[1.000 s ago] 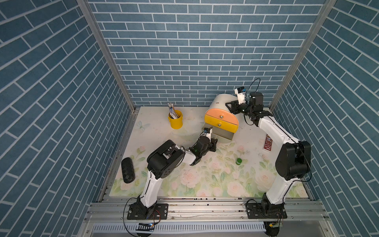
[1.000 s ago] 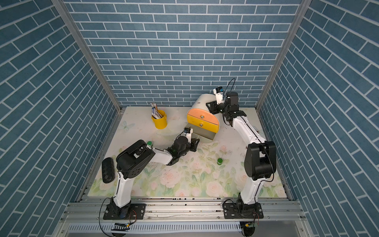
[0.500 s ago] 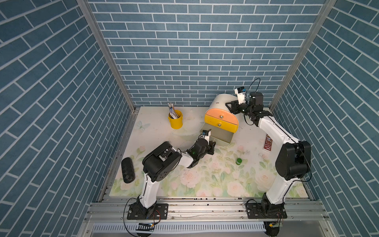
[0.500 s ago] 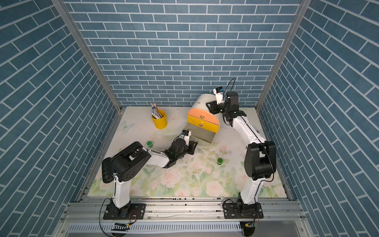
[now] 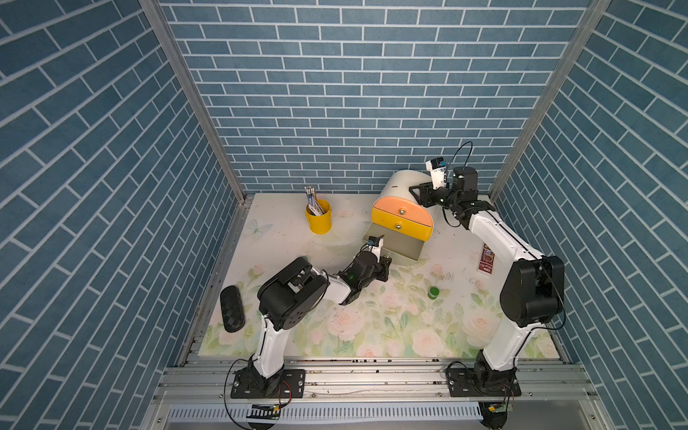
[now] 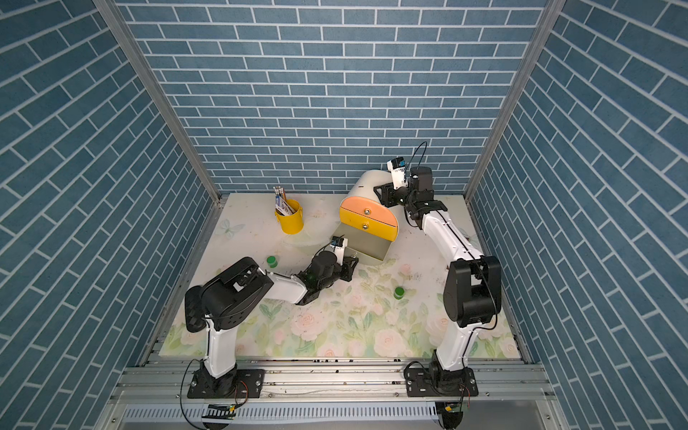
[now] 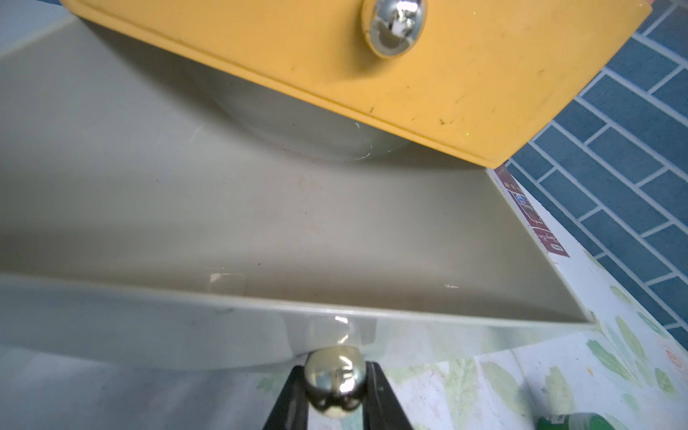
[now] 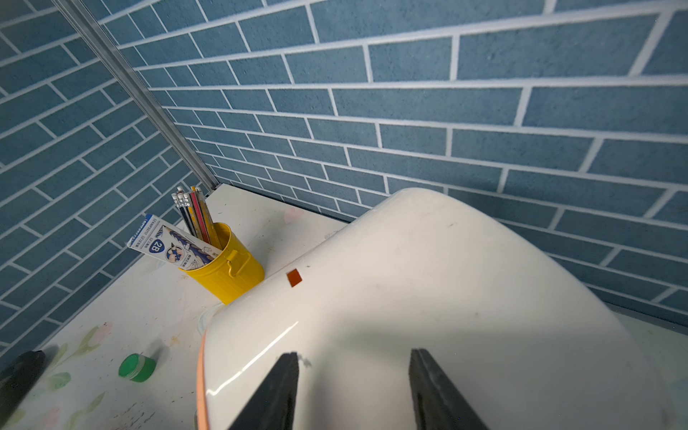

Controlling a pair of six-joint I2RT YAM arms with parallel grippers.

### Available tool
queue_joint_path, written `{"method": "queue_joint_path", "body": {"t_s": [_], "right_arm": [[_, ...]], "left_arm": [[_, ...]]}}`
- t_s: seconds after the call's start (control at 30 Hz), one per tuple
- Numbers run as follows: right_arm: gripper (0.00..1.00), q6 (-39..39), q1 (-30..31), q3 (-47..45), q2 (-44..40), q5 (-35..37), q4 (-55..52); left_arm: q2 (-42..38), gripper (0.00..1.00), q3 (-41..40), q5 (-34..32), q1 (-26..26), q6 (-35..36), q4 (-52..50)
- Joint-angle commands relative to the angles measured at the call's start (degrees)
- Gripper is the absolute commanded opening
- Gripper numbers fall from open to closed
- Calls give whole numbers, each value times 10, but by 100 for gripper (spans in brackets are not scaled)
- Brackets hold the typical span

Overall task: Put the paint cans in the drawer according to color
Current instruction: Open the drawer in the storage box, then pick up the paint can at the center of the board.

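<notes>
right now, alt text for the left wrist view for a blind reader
The left gripper flanks the metal knob of the pulled-out grey drawer, which looks empty. Above is the yellow-orange drawer front, shut; a green paint can shows on the floral table at the frame's edge.

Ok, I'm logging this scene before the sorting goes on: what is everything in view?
chest: one, white, back of the table; grey drawer pulled open.
paint cans: two, green, one beside the left arm, the other nearer the right arm.
cup: one, yellow, holding pencils, beside the chest.
black object: one, table edge by the left arm.
packet: one, red, flat by the right arm.
table: one, floral.
left gripper: one, black, closed on the grey drawer's knob.
right gripper: one, black, open over the chest's top.
</notes>
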Motion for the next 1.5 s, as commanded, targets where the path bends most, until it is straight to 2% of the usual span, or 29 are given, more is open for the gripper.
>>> {"method": "queue_joint_path", "body": {"t_s": [0.0,0.17,0.43,0.7,0.93,1.17,1.37,1.47], "right_arm": [[57,-15,-1,-3,11,-7,-53],[62,-26,-1,1,-9,9,-71],[65,-29,-1,-1,-53,36,-102],[66,-28,-1,-12,-135,100,-177],[66,26,-1,-49,-222,151,-250],[66,89,0,-143,-302,161,-330],[66,128,7,-269,-370,162,-340],[70,137,21,-335,-385,158,-341]], "left_arm": [[-15,43,0,-9,1,13,-7],[-37,53,2,-21,4,17,-19],[-89,56,-5,-28,5,22,-45],[-175,60,-29,-48,5,29,-94],[-262,63,-46,-76,5,39,-151],[-347,68,-64,-106,5,43,-229],[-415,70,-84,-121,5,41,-283],[-439,71,-94,-117,5,41,-297]]}}
